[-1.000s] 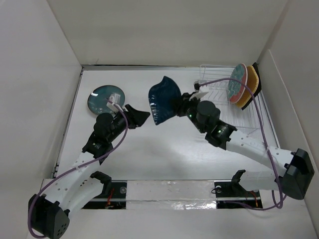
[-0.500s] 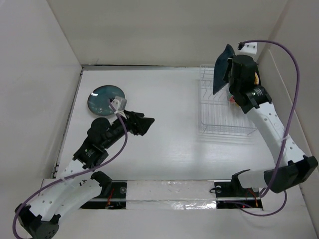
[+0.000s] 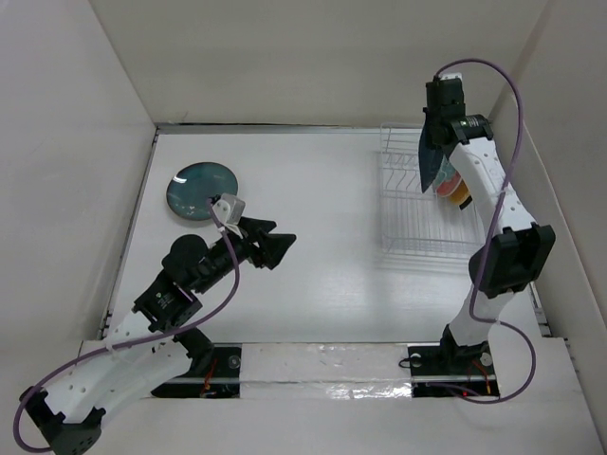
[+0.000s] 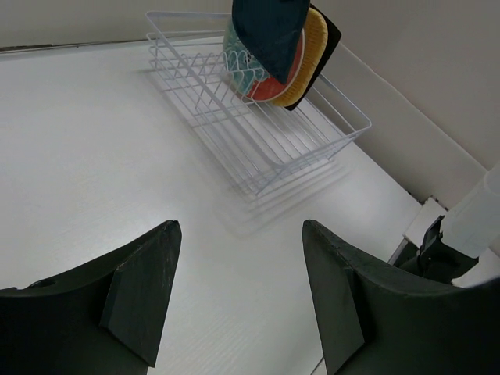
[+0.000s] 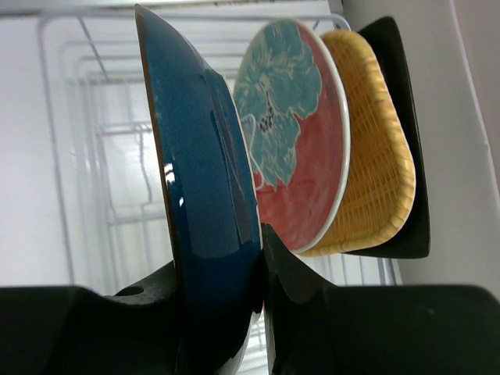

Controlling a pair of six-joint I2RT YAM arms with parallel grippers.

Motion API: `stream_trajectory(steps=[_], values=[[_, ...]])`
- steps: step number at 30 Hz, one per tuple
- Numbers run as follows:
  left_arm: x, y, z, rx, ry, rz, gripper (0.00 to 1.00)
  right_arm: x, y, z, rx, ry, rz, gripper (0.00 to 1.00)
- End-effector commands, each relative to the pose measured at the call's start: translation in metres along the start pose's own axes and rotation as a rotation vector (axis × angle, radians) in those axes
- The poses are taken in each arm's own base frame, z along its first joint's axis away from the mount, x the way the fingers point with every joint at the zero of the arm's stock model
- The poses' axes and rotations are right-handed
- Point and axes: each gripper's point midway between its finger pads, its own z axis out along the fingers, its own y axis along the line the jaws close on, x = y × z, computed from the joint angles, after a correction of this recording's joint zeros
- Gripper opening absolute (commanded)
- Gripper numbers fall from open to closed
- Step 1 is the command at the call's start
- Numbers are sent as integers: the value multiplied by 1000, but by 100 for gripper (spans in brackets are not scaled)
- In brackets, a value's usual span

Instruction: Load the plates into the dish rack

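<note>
My right gripper is shut on the navy leaf-shaped plate, holding it on edge above the white wire dish rack, just left of the plates standing there. In the rack stand the red-rimmed teal floral plate, the tan woven plate and the black-rimmed plate. The round dark teal plate lies flat on the table at the far left. My left gripper is open and empty over the table's middle left, pointing toward the rack.
White walls enclose the table on three sides; the right wall runs close behind the rack. A taped strip runs along the near edge between the arm bases.
My right arm carried the navy plate from mid-table up and right to above the rack, then closer beside the standing plates. My left arm drew back slightly, gripper still open.
</note>
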Motion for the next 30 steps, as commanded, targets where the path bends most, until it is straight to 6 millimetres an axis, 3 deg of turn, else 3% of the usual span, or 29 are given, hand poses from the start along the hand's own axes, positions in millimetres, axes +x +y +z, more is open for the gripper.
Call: stream_trajectory(steps=[1, 16, 23, 30], values=[[-12, -4, -2, 4, -48, 26, 60, -53, -30, -24, 34, -138, 42, 0], [-8, -3, 1, -9, -35, 26, 60, -20, -22, 51, 68, 27, -30, 0], [-6, 0, 4, -22, -26, 26, 60, -16, -30, 63, 127, 39, -37, 0], [-5, 1, 6, -24, -21, 26, 60, -22, -39, 56, 164, 12, -19, 0]])
